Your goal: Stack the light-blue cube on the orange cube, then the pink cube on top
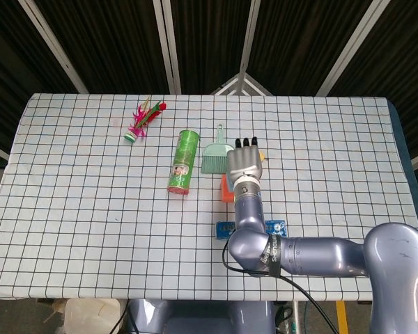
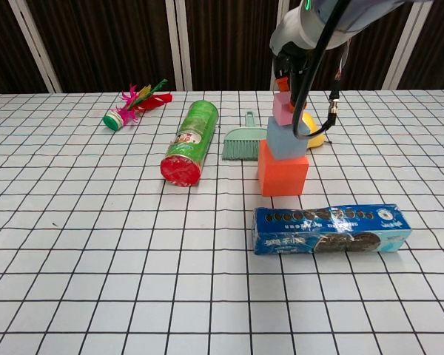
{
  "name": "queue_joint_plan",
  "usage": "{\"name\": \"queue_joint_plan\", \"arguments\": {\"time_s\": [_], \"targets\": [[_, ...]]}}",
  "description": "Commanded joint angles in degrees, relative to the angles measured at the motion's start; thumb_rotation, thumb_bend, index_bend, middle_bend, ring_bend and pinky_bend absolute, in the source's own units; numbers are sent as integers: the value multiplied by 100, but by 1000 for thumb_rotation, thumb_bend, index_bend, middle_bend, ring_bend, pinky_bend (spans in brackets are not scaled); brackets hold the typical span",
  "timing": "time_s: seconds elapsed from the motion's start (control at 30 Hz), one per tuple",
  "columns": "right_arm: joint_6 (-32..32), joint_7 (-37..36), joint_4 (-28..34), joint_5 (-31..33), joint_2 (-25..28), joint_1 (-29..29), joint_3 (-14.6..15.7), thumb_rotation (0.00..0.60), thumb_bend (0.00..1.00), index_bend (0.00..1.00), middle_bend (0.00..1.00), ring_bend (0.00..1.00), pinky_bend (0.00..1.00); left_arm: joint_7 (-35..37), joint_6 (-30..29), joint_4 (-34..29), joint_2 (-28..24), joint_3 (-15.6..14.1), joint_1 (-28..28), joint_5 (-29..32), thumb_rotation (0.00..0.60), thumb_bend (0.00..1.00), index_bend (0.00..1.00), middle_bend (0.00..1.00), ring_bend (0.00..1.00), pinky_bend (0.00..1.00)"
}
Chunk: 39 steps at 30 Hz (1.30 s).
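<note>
The orange cube (image 2: pixel 283 174) stands on the checked cloth, with the light-blue cube (image 2: pixel 285 142) on top of it. The pink cube (image 2: pixel 283 111) sits on the light-blue one, a little off centre. My right hand (image 2: pixel 297 41) reaches down from above, its fingertips at the pink cube's top, and appears to pinch it. In the head view the right hand (image 1: pixel 245 161) covers the stack, so only an edge of the orange cube (image 1: pixel 226 189) shows. My left hand is in neither view.
A blue cookie box (image 2: pixel 331 228) lies just in front of the stack. A green can (image 2: pixel 190 140) lies to its left, a small green brush (image 2: pixel 242 140) behind it, and a yellow object (image 2: pixel 316 137) behind on the right. A feather shuttlecock (image 2: pixel 129 107) lies far left.
</note>
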<state>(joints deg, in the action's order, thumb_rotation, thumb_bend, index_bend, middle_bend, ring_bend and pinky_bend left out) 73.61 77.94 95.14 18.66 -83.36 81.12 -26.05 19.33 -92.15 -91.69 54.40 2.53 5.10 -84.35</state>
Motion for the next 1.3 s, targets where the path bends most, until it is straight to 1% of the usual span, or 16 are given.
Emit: {"name": "queue_joint_plan", "arguments": {"time_s": [0.03, 1.2, 1.3], "targets": [[10, 21, 6, 8, -4, -4, -10, 600, 472, 555, 78, 25, 15, -1, 0, -2, -1, -1, 2, 1, 600, 161, 108, 0, 0, 0], [-12, 107, -9, 14, -32, -143, -95, 600, 473, 555, 78, 25, 15, -43, -4, -24, 6, 11, 2, 24, 600, 161, 108, 0, 0, 0], [-12, 110, -4, 6, -35, -141, -109, 600, 472, 536, 78, 25, 15, -55, 4, -29, 7, 8, -1, 23, 600, 161, 108, 0, 0, 0]]}}
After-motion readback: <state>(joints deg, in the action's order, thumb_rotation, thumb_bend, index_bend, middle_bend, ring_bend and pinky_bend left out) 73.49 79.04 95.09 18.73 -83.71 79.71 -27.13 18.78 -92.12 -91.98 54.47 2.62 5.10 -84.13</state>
